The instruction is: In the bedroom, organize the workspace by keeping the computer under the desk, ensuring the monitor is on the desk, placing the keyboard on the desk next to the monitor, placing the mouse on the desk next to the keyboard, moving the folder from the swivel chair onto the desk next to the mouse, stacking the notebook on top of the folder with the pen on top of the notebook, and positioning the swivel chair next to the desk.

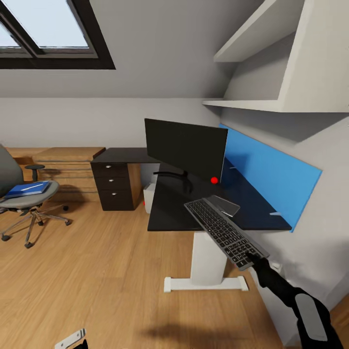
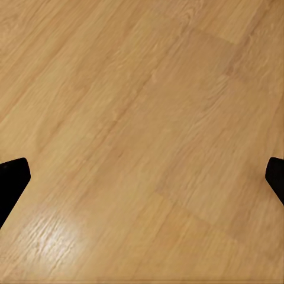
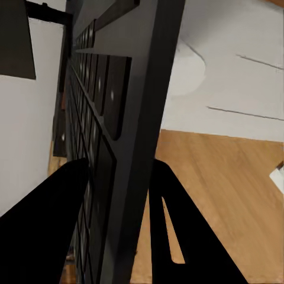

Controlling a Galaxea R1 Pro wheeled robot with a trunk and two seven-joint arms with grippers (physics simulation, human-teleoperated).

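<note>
My right gripper (image 1: 252, 259) is shut on the near end of the keyboard (image 1: 224, 231), holding it tilted over the desk's (image 1: 169, 213) front corner. In the right wrist view its fingers (image 3: 59, 219) clamp the keyboard's edge (image 3: 127, 118). The monitor (image 1: 186, 150) stands on the desk. A small grey thing, perhaps the mouse (image 1: 227, 205), lies just beyond the keyboard. The swivel chair (image 1: 19, 201) stands far left and carries a blue folder (image 1: 25, 189) with the white pen (image 1: 33, 186) on it; I cannot tell the notebook apart from the folder. The pale computer (image 1: 149, 196) peeks from under the desk. My left gripper (image 2: 142, 177) hangs open over the floor.
A dark three-drawer unit (image 1: 116, 186) stands at the desk's far end, with a light-wood chest (image 1: 68, 167) beside it. White shelves (image 1: 271, 104) hang above the blue back panel (image 1: 271, 177). A red dot (image 1: 214, 180) marks the desktop. Wooden floor (image 1: 97, 271) spreads between chair and desk.
</note>
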